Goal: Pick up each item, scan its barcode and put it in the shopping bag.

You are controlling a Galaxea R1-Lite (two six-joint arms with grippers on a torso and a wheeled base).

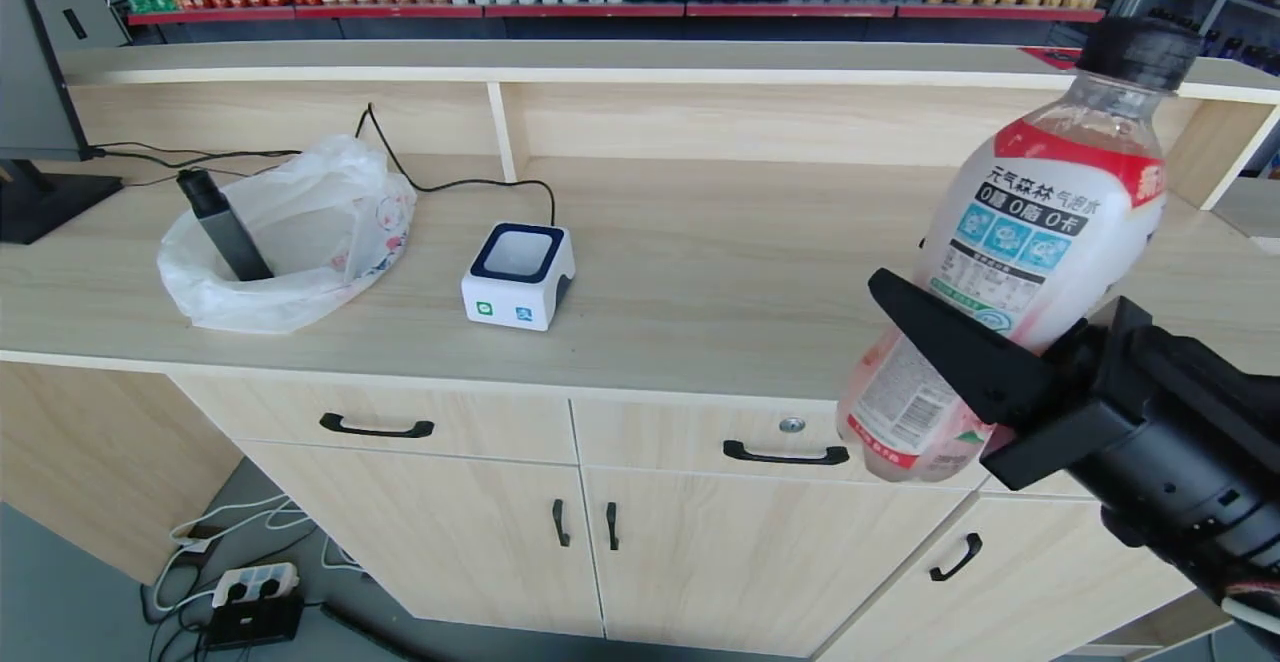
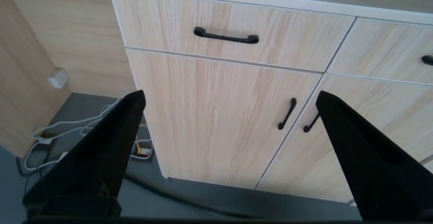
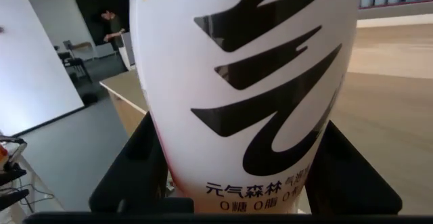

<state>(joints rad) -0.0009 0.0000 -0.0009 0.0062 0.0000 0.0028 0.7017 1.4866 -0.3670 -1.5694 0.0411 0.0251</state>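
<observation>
My right gripper (image 1: 1010, 362) is shut on a drink bottle (image 1: 1010, 272) with a white and pink label and a black cap. It holds the bottle tilted in the air over the counter's front right part. Up close, the bottle (image 3: 243, 82) sits between the black fingers (image 3: 135, 163). The white barcode scanner (image 1: 520, 274) stands mid-counter. A white shopping bag (image 1: 290, 237) lies open at the counter's left with a dark, slim item (image 1: 222, 225) standing in it. My left gripper (image 2: 226, 163) hangs open below counter height, facing the cabinet doors (image 2: 216, 116).
A black cable (image 1: 440, 180) runs from the scanner to the back. A monitor base (image 1: 45, 197) stands at the far left. The wooden counter (image 1: 720, 272) has a raised back shelf. Drawers and doors sit below; a power strip (image 1: 255, 582) lies on the floor.
</observation>
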